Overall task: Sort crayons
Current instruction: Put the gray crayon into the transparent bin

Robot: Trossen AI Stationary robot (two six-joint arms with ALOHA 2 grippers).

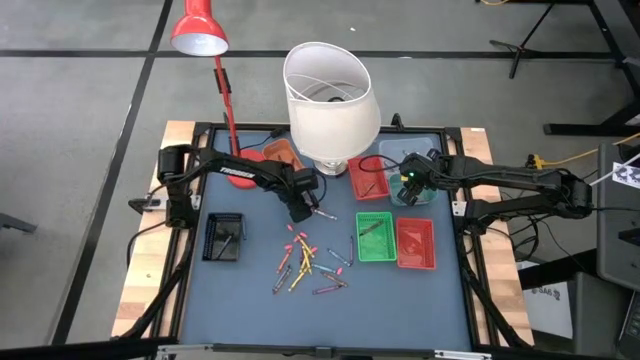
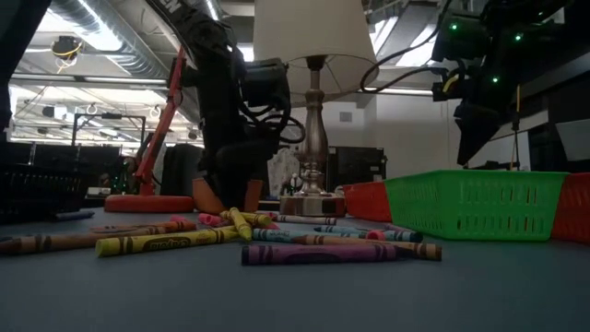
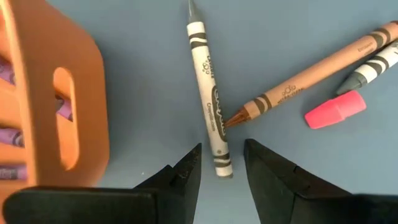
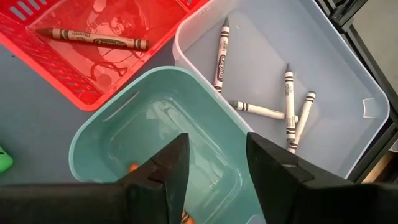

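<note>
From above, the left gripper (image 1: 305,208) hung low over the table (image 1: 260,290) just in front of the lamp (image 1: 328,100), and the loose crayons (image 1: 305,262) lay scattered on the mat a little beyond its fingertips. The right gripper (image 1: 410,185) stood over the teal tray (image 1: 425,195), with the green tray (image 1: 375,238) and a red tray (image 1: 415,243) nearby on the mat and a black tray (image 1: 223,238) well apart on the left arm's side.

At table height, the crayons (image 2: 277,242) lay in a loose heap in the foreground, a purple one (image 2: 318,253) nearest the camera and a yellow one (image 2: 161,242) beside it. The left gripper (image 2: 238,189) reached down to the mat behind them; the right gripper (image 2: 479,129) hung beyond the green tray (image 2: 475,203).

In the left wrist view, the left gripper (image 3: 222,168) had its jaws parted and empty, and the end of a white crayon (image 3: 208,102) lay on the mat right between the fingertips. A tan crayon (image 3: 311,71) touched the white one with its tip, a pink stub (image 3: 334,109) lay farther off, and an orange tray (image 3: 56,93) stood beside one finger.

In the right wrist view, the right gripper (image 4: 217,165) was spread open, holding nothing, directly over the teal tray (image 4: 112,124). Beyond the fingers, white crayons (image 4: 287,102) lay in a clear tray (image 4: 348,74), and one dark crayon (image 4: 93,38) lay in a red tray (image 4: 56,71).
</note>
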